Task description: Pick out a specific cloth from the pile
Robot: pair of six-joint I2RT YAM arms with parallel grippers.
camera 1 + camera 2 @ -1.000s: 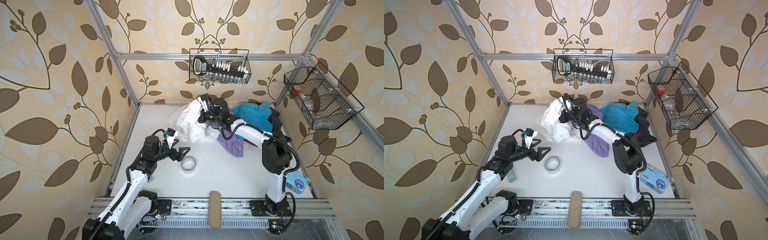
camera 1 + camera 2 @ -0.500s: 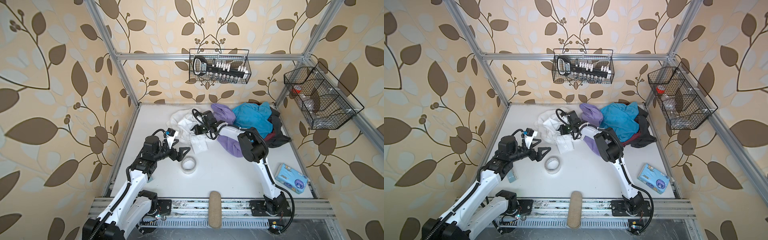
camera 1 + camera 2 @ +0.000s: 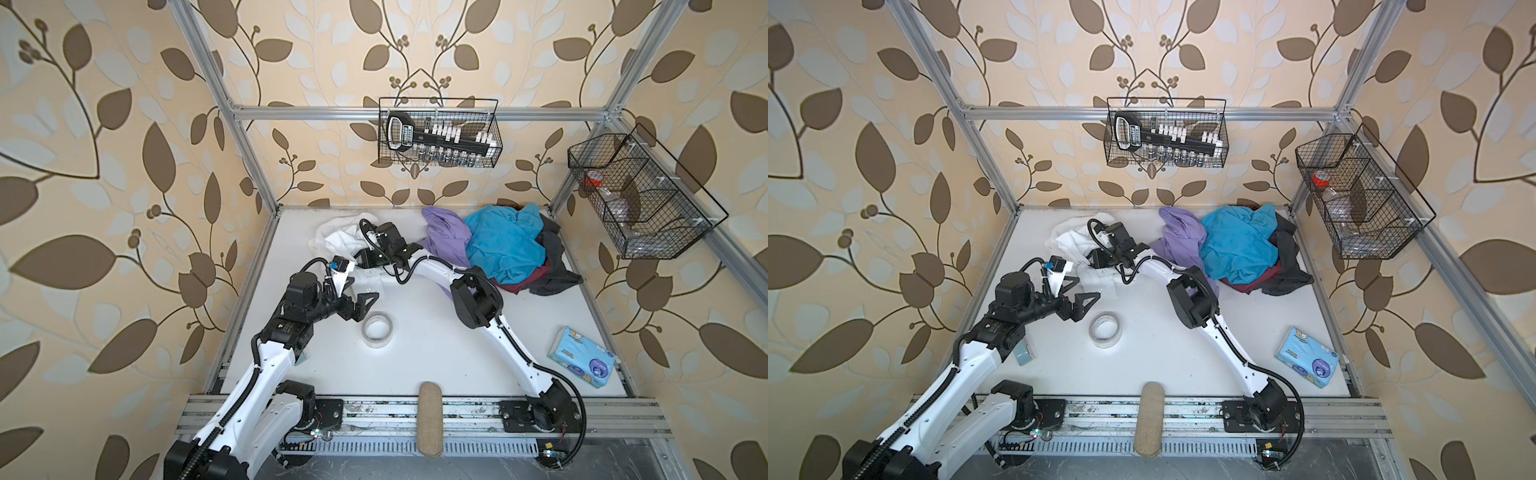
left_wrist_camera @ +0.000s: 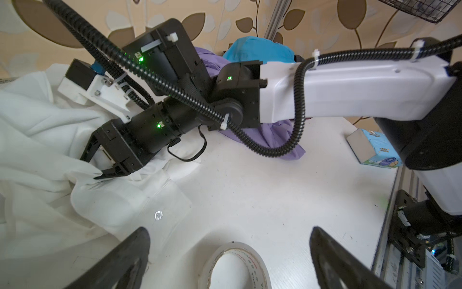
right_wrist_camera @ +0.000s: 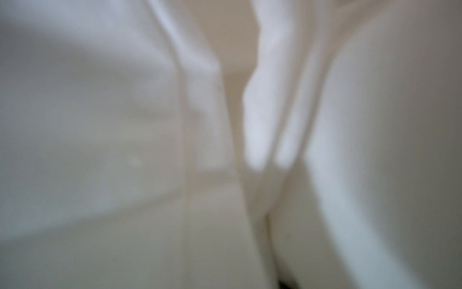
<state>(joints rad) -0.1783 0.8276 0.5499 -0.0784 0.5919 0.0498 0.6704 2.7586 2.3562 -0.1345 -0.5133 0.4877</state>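
Observation:
The white cloth [image 3: 334, 241] lies crumpled on the table at the far left, apart from the pile [image 3: 503, 245] of lavender, teal, maroon and dark garments at the far right. A buttoned cuff [image 4: 157, 215] spreads toward the front. My right gripper [image 3: 360, 261] rests low on the cloth. In the left wrist view the right gripper [image 4: 91, 167] has its jaws parted, with a fold of cloth at the fingertips. Blurred white cloth [image 5: 100, 125] fills the right wrist view. My left gripper [image 3: 359, 293] hangs open beside the cuff, holding nothing.
A tape roll [image 3: 377, 330] lies just in front of the left gripper. A blue tissue pack [image 3: 582, 361] sits at the front right. A tan pad [image 3: 430, 415] lies on the front rail. Wire baskets hang on the back wall [image 3: 438, 139] and right wall [image 3: 640, 195].
My right gripper came down and leftward with the white cloth, from raised beside the pile to the table. Its jaws have parted. The left arm has not moved.

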